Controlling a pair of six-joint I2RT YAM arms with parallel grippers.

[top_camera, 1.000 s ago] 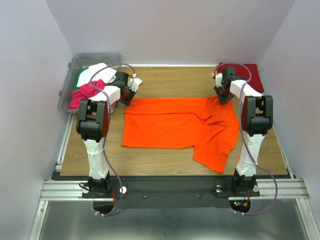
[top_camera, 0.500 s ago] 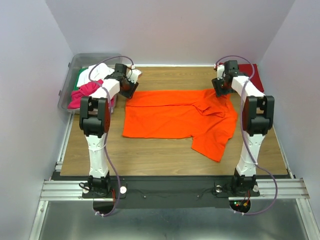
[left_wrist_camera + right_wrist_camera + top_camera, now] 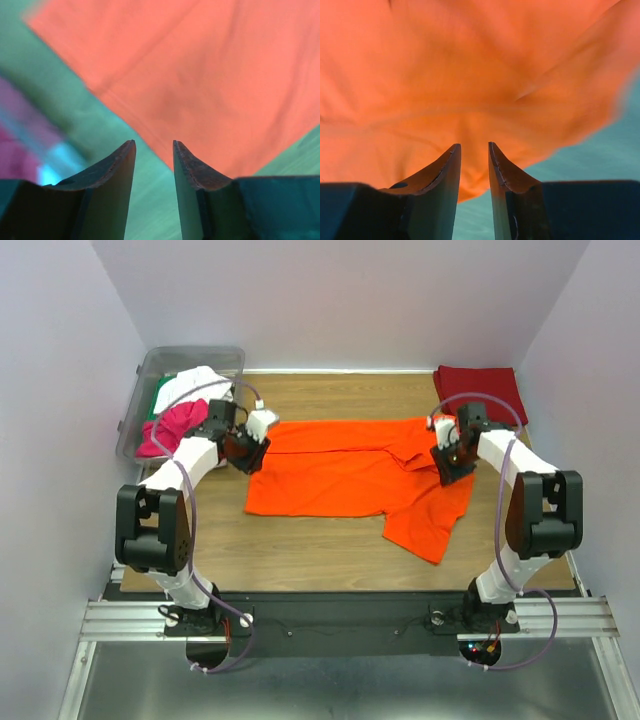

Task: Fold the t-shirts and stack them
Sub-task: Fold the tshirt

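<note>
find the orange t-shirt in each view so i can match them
Top external: orange t-shirt spread across the middle of the table.
Left wrist: fills the upper right, edge running diagonally.
Right wrist: fills almost the whole frame.
Shared landmark: bare table along the shirt's edge.

Wooden table top (image 3: 330, 550): light brown, grain running left to right. Clear plastic bin (image 3: 192, 352) sits at the far-left corner, long side along the table's left edge. Pale lilac walls (image 3: 330, 300) close off the back and both sides. At the near edge a black base plate (image 3: 340, 618) lies across silver slotted rails (image 3: 120, 620). A dull grey metal sheet (image 3: 330, 685) is nearest the camera.
</note>
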